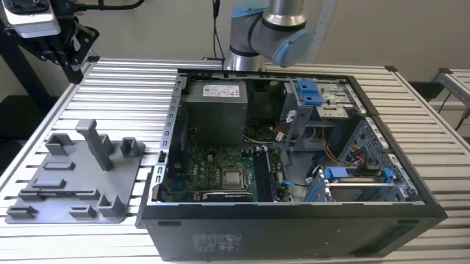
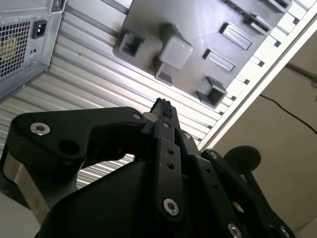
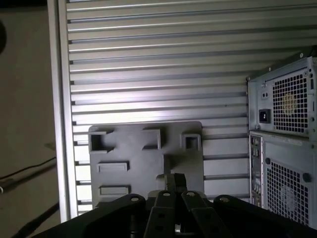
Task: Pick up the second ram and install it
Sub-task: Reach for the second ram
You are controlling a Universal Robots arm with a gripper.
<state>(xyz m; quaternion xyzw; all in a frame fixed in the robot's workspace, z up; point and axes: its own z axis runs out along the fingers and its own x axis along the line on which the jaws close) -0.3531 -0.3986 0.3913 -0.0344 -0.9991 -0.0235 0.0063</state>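
My jaws are pinched narrow on nothing above the surface (image 1: pixel 132 93), and the second ram (image 1: pixel 65 193) seems to stand edge-up in the grey fixture (image 1: pixel 121 179): light, stiff, fragile, best pinched mid-length across its flat faces.

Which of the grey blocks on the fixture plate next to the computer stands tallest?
The slim upright post on the grey fixture plate, between a lower bracket and a lower block in the exterior view. It rises well above all the others.

Arm (image 1: pixel 268 27) aloft, jaws tight together.
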